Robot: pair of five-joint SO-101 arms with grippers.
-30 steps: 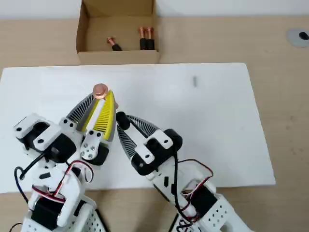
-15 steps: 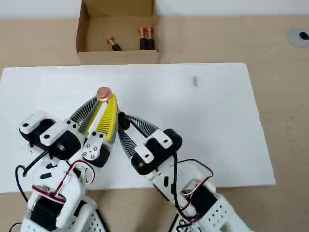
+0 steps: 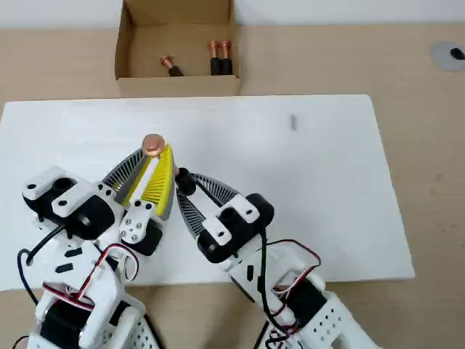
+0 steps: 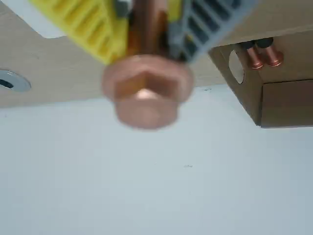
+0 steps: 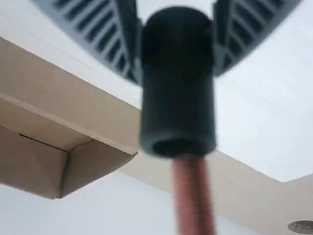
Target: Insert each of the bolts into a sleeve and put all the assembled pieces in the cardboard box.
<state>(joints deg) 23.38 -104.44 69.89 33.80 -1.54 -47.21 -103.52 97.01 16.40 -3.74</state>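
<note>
the left tool (image 3: 151, 161) grips a copper bolt (image 3: 152, 144) and the right tool (image 3: 187, 186) grips a black sleeve (image 3: 181, 177), the bolt's tip at the sleeve's hole, over the left-centre of the white mat (image 3: 305, 189), while three done pieces (image 3: 218, 58) lie in the far cardboard box (image 3: 125, 51).

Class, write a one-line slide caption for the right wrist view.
Right gripper shut on a black cylindrical sleeve, a copper bolt shaft meeting its open end.
</note>
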